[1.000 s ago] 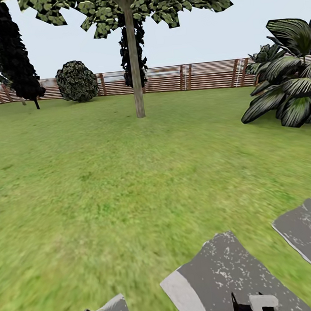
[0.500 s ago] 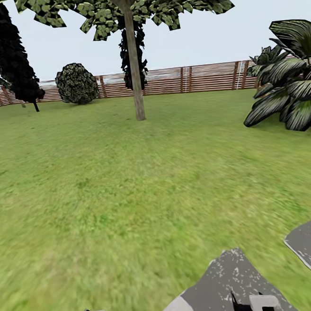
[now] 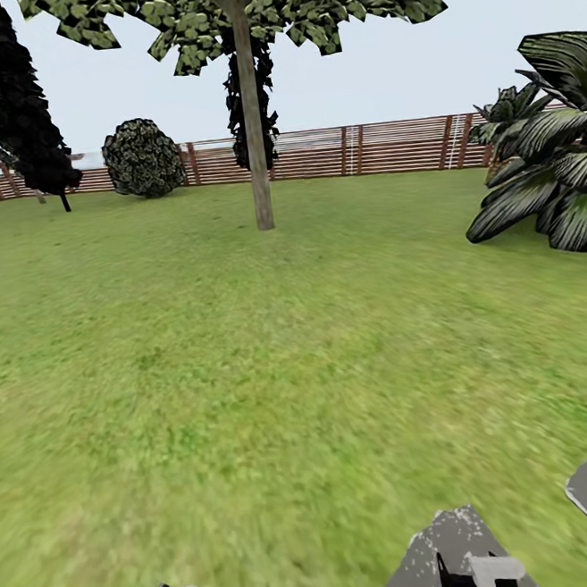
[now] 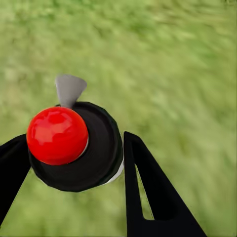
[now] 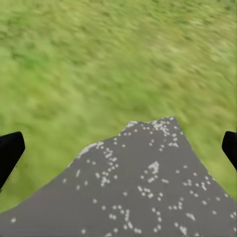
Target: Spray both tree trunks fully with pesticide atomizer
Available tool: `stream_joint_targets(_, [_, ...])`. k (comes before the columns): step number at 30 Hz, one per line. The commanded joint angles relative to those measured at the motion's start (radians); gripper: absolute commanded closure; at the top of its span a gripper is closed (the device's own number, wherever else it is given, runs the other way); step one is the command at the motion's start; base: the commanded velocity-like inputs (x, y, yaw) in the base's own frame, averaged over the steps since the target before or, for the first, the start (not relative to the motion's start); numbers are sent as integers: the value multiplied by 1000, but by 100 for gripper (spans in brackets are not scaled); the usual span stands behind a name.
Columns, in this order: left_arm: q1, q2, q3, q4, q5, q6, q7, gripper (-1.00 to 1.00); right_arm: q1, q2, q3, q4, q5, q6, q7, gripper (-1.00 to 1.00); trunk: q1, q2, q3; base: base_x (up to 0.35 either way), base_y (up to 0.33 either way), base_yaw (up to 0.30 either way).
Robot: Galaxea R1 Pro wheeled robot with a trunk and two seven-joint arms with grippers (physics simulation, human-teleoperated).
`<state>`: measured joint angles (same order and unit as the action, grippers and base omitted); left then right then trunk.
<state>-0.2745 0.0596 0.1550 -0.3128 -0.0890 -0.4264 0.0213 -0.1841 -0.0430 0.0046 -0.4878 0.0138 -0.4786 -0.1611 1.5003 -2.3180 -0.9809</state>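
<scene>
Red-topped atomizer (image 4: 74,145) sits clamped in the left gripper (image 4: 74,163), right gripper (image 5: 118,148) wide open and empty, so I judge the carry underway; next, close on the far trunk (image 3: 255,136) and aim the nozzle

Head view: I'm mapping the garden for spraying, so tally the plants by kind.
Thick-trunked tree: 1
Narrow black-foliaged trees: 2
Round bush: 1
Palm clump: 1
Total: 5
</scene>
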Motion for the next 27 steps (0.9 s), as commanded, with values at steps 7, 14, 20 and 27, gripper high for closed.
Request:
stream_joint_targets(7, [0, 0, 0, 0, 0, 0, 0, 100, 0, 0, 0, 0, 0, 0, -1, -100, 0, 0, 0, 338, 0, 0])
stream_joint_targets(14, [0, 0, 0, 0, 0, 0, 0, 100, 0, 0, 0, 0, 0, 0, 0, -100, 0, 0, 0, 339, 0, 0])
stream_joint_targets(20, [0, -1, 0, 0, 0, 0, 0, 100, 0, 0, 0, 0, 0, 0, 0, -100, 0, 0, 0, 339, 0, 0])
stream_joint_targets(27, [0, -1, 0, 0, 0, 0, 0, 100, 0, 0, 0, 0, 0, 0, 0, -100, 0, 0, 0, 339, 0, 0])
